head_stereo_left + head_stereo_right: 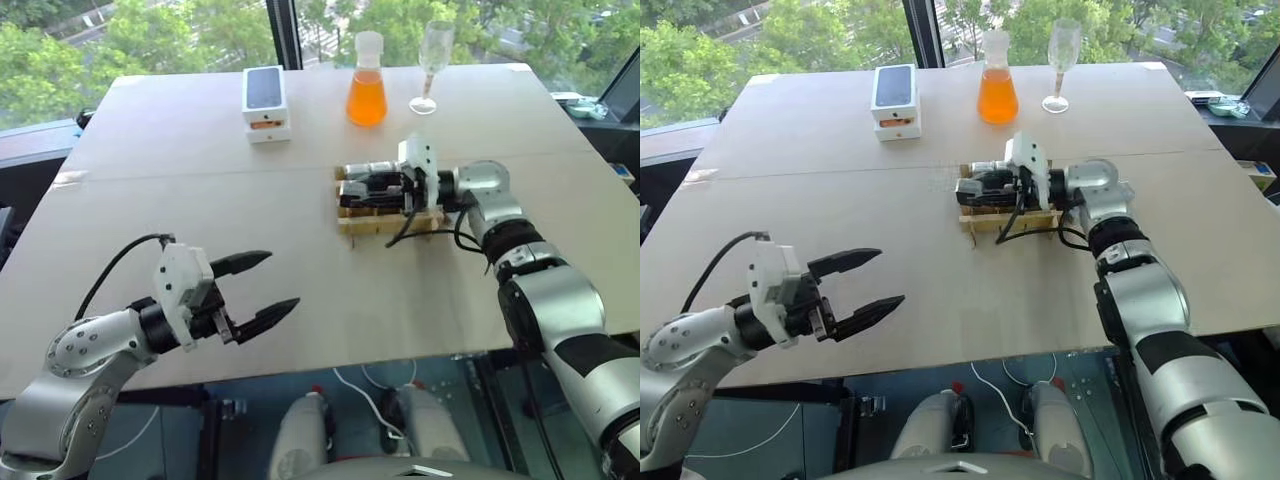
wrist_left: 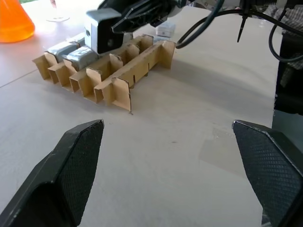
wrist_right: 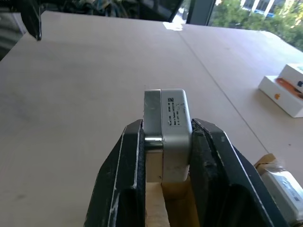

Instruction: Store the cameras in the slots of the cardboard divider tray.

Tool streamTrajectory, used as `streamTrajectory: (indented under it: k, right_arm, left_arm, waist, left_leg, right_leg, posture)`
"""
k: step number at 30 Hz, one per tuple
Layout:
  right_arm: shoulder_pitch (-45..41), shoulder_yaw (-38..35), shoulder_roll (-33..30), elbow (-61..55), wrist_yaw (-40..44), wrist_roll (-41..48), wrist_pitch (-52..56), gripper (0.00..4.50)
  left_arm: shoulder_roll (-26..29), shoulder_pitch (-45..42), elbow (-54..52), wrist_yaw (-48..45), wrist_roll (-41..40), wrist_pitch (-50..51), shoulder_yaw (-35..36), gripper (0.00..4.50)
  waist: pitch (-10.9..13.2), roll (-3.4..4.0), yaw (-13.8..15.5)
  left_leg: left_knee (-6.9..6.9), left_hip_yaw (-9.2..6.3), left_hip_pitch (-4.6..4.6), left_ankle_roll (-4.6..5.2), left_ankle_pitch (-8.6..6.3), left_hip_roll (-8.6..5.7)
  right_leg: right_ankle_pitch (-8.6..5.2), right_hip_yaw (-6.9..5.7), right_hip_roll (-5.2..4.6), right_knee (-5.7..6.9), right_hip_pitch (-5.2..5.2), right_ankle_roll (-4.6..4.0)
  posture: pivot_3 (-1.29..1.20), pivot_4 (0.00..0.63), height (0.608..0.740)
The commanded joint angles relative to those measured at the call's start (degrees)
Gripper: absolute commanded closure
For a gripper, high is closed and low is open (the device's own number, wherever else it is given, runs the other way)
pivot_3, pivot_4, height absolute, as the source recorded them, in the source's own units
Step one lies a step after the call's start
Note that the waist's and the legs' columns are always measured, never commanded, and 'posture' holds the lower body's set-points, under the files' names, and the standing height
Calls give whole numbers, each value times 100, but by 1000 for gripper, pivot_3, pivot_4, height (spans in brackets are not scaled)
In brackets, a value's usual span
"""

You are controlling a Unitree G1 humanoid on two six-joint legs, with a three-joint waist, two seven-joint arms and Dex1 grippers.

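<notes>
Surface: a large pale tan board top with a faint seam running across it, lying under both grippers and extending well beyond them. Windows beyond its far edge are showing green treetops, with a dark vertical frame post between the panes.

Cardboard divider tray: a tan-brown grid of low crossing dividers, sitting directly beneath the right gripper and well apart from the left gripper, across bare surface. Some cameras are already sitting in its slots on the side toward the flask.

White phone boxes: two stacked, the top lid showing a dark phone picture and the lower box an orange mark; standing far beyond the left gripper. No lettering is legible on them.

Flask: holding orange liquid, standing beyond the right gripper, with a clear stemmed glass just beside it.

Right gripper: hovering over the tray, pinching a silver-grey camera between its black fingers. The camera is bearing a small printed label too fine to read.

Left gripper: hanging over bare surface near the front edge, its fingers spread wide and holding nothing.
</notes>
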Motion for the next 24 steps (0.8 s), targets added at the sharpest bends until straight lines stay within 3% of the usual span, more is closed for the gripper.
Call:
streamTrajectory:
  k: [1, 16, 24]
  right_arm:
    - [-245, 1, -4, 260, -10, -336, -408, 3768]
    - [-504, 235, 20, 776, -1366, -1701, -734, 3768]
    - [-536, 163, 25, 851, -1471, -1944, -872, 3768]
  left_arm:
    - [-28, 64, -294, 150, -108, -8, 191, 2]
    - [-2, 203, -546, 409, -259, 102, 340, 2]
    - [21, 258, -628, 460, -325, 134, 428, 2]
  waist:
    - [0, 1, -3]
    - [3, 5, -26]
    - [3, 5, -27]
  left_leg:
    - [0, 0, 0, 0, 0, 0]
    - [0, 1, 1, -1, 1, 1]
    - [0, 1, 8, -2, 1, 1]
  right_leg:
    - [0, 0, 0, 1, 0, 0]
    - [1, 2, -1, 4, 0, -3]
    - [1, 3, -1, 6, 4, -3]
  posture:
    - [0, 150, 740]
    - [0, 150, 740]
    - [0, 150, 740]
